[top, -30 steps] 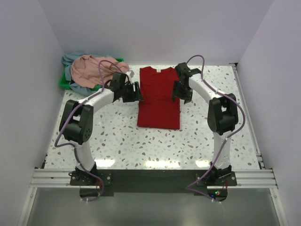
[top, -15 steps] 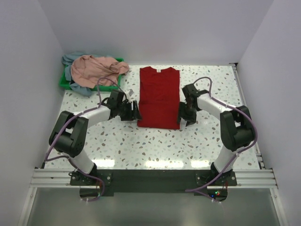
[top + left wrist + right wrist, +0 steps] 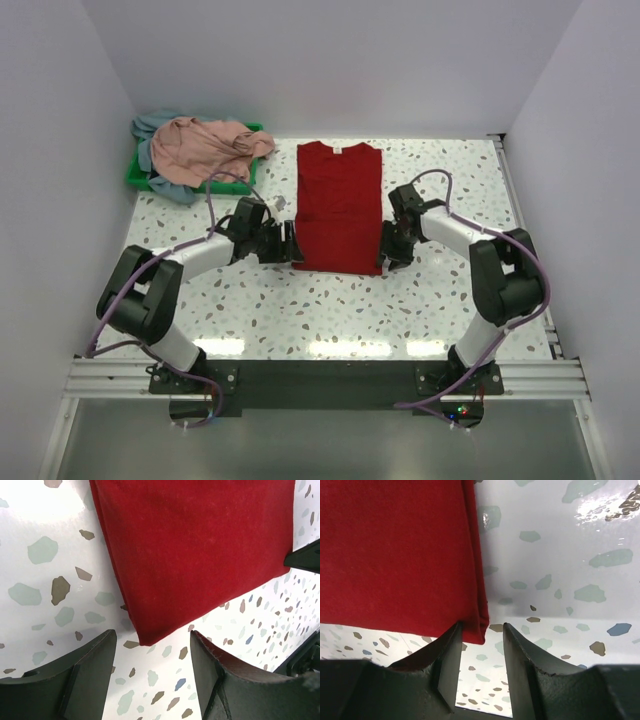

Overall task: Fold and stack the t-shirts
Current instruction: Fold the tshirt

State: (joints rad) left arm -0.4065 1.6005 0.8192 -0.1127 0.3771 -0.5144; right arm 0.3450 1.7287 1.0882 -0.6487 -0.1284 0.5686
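I can read no text, brand, number or sign in any of my views. The only candidate is a small pale neck tag (image 3: pixel 337 148) at the collar of the plain bright red cloth t-shirt (image 3: pixel 338 210) lying on the speckled white worktop (image 3: pixel 250 300), and it is too small to make out.

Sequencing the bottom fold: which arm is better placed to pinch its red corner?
Right, slightly. The right gripper brackets a corner of the red t-shirt in a narrow gap; the left gripper straddles its corner too, but wider open.
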